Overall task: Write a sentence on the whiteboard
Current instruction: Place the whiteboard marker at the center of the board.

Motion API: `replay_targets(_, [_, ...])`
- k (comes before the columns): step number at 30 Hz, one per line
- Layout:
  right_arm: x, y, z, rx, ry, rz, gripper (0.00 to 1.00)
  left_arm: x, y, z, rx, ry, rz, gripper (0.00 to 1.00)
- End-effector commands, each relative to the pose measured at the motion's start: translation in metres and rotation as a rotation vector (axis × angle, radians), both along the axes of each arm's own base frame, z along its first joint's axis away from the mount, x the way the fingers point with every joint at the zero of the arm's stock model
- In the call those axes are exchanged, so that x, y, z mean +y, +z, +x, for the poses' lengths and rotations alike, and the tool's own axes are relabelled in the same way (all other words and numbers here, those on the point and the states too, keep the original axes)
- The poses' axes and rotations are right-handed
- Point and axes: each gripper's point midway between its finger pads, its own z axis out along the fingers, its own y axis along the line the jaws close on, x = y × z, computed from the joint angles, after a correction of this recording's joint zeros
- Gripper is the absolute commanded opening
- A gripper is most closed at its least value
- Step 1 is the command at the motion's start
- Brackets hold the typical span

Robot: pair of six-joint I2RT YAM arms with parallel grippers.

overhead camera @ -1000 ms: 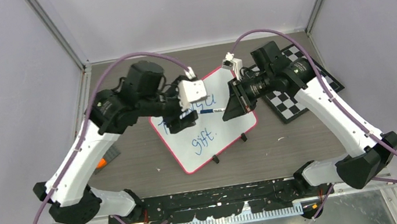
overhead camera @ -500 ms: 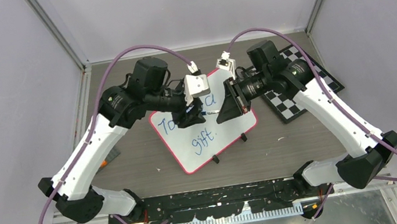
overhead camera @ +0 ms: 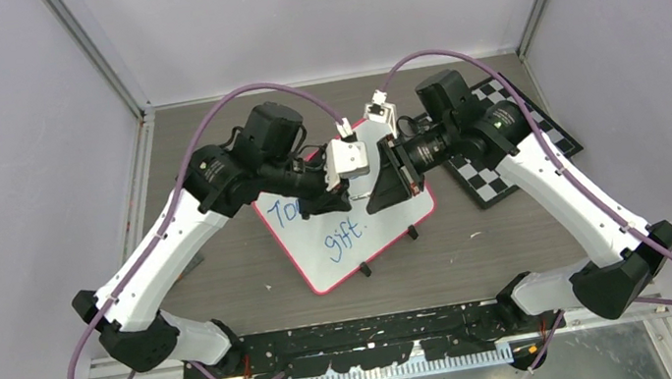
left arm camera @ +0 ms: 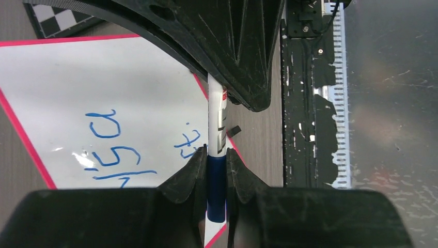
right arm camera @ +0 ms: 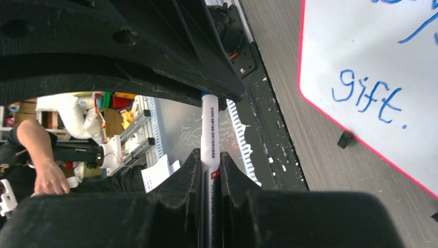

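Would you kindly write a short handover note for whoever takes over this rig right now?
The left gripper is shut on the blue end of the marker; the right gripper is shut on its white barrel, over the whiteboard.
Done: blue writing on the board, last word "gift."
Left: the marker is off the board; I cannot tell if the sentence is finished or the cap is going on.

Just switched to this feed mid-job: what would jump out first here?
Both grippers clamp one marker above the board: the left gripper pinches its blue end and the right gripper its white barrel. Beneath them the pink-framed whiteboard lies skewed on the table, with blue handwriting ending in "gift."
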Motion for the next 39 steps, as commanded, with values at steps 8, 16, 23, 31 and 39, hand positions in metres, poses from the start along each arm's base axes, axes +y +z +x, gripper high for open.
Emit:
replay_targets(8, [0.007, 0.007, 0.001, -0.11, 0.01, -0.008, 0.01, -0.029, 0.042, 0.007, 0.003, 0.03, -0.145, 0.0])
replay_targets(16, [-0.013, 0.022, 0.033, -0.184, -0.14, -0.028, 0.52, 0.007, 0.026, 0.02, 0.041, 0.133, -0.131, 0.0])
replay_targets(23, [-0.036, 0.045, 0.07, -0.228, -0.293, -0.006, 0.8, 0.031, 0.009, 0.053, 0.104, 0.346, -0.119, 0.0])
replay_targets(31, [-0.096, 0.044, 0.12, -0.269, -0.527, -0.049, 0.83, 0.114, 0.041, 0.135, 0.259, 0.8, -0.272, 0.0])
replay_targets(39, [-0.167, 0.003, 0.141, -0.23, -0.7, -0.138, 0.84, 0.255, 0.0, 0.181, 0.326, 1.195, -0.256, 0.0])
